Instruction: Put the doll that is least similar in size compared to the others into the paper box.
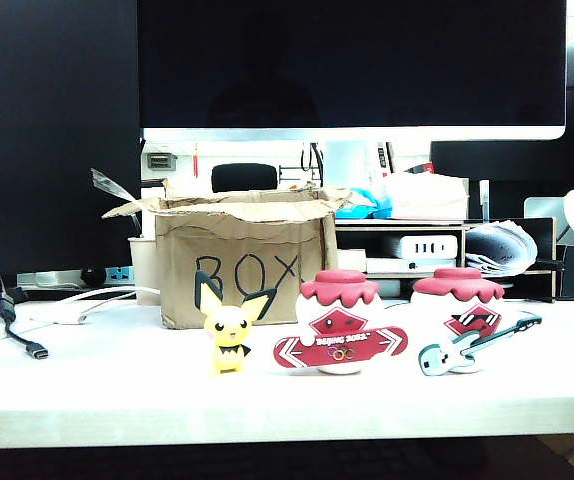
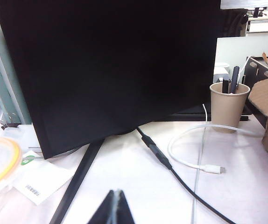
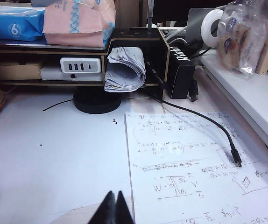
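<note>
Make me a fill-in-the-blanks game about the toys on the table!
1. The yellow doll has pointed ears with ____ tips.
2. The word written on the paper box is ____.
3. The red-capped doll on the right has a blue ____.
4. The jaws of the left gripper and the right gripper are both ____.

Missing words: black; BOX; guitar; shut

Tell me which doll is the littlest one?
The yellow doll with black-tipped ears, in front of the paper box. Both red-capped dolls beside it are bigger.

Glossy plastic doll [image 1: 229,338]; rough cardboard paper box [image 1: 242,262].
</note>
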Motion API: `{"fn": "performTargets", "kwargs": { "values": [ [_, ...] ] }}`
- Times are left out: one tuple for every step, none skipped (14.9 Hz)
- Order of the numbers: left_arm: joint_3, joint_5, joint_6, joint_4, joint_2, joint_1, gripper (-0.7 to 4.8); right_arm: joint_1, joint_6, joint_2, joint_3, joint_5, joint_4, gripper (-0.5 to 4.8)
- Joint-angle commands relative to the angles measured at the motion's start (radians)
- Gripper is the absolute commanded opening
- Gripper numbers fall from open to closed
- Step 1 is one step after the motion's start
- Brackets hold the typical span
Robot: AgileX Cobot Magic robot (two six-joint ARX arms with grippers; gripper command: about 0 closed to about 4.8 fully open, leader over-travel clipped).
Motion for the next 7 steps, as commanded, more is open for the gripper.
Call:
{"fn": "performTargets", "kwargs": {
  "values": [
    [0.001,0.000,0.000,0.012,0.000,0.002,-0.05,0.000,0.004,0.000,-0.004,0.000,0.017,-0.01],
    [0.001,0.000,0.000,0.012,0.000,0.002,-0.05,0.000,0.004,0.000,-0.004,0.000,0.017,-0.01],
    [0.001,0.000,0.000,0.012,0.000,0.002,-0.05,0.000,0.004,0.000,-0.004,0.001,0.018,-0.01],
    [0.001,0.000,0.000,0.012,0.000,0.002,-0.05,0.000,0.004,0.000,-0.004,0.000,0.017,-0.01],
    [0.001,0.000,0.000,0.012,0.000,0.001,-0.05,0.000,0.004,0.000,-0.004,0.000,0.017,-0.01],
    [0.001,0.000,0.000,0.012,0.000,0.001,-0.05,0.000,0.004,0.000,-0.004,0.000,0.018,-0.01],
    [0.001,0.000,0.000,0.012,0.000,-0.006,-0.05,0.000,0.004,0.000,-0.004,0.000,0.018,0.00]
  ]
}}
